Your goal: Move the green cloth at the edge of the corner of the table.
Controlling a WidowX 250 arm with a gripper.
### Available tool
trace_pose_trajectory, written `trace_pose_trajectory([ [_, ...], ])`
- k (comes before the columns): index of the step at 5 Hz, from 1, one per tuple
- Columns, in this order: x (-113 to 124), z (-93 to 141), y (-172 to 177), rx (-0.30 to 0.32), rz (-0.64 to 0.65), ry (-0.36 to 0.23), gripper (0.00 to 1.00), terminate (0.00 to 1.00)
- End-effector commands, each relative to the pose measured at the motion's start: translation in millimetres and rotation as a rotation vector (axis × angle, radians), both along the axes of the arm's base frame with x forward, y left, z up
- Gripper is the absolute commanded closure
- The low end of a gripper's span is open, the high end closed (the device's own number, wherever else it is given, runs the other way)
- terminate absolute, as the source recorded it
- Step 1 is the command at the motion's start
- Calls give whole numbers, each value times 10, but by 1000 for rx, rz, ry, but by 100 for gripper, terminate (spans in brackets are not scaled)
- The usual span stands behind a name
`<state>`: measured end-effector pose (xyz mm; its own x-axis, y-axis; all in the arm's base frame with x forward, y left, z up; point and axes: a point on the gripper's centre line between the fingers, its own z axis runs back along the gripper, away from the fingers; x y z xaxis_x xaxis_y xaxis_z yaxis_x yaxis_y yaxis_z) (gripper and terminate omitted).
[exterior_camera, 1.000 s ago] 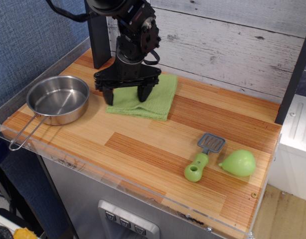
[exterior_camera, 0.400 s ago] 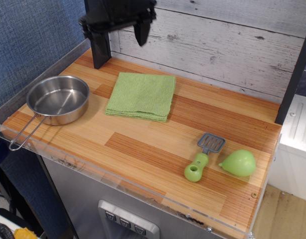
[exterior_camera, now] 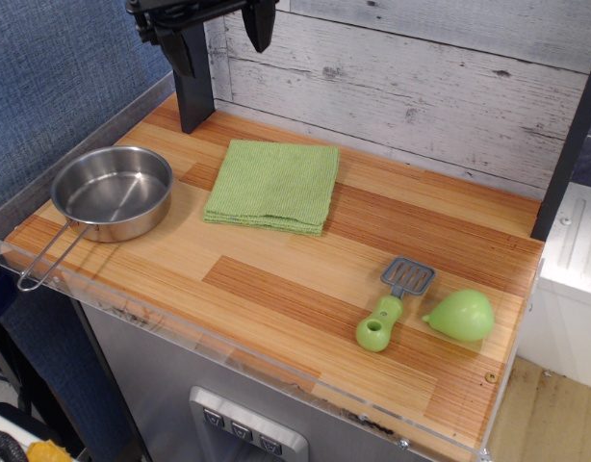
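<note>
The green cloth [exterior_camera: 273, 186] lies folded flat on the table [exterior_camera: 305, 289], toward the back and left of centre, just right of the steel pan. My gripper [exterior_camera: 221, 34] hangs high above the table's back left, well clear of the cloth. Its two black fingers [exterior_camera: 260, 24] are spread apart and hold nothing. The upper part of the gripper is cut off by the top of the frame.
A steel pan [exterior_camera: 111, 193] with a wire handle sits at the left edge. A green-handled grey spatula [exterior_camera: 393, 303] and a green pear-shaped toy [exterior_camera: 461, 315] lie at the front right. A black post [exterior_camera: 192, 91] stands at the back left. A clear rim edges the table.
My gripper was down on the cloth's left part a second ago. It has let go and risen up and to the left. The cloth lies flat where it was.
</note>
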<state>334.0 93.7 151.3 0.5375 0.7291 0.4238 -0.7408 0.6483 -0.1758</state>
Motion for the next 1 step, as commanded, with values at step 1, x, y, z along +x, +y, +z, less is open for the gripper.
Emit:
trace_pose_trajectory([
  [1,-55,180,63,10,5,-58,0,100],
])
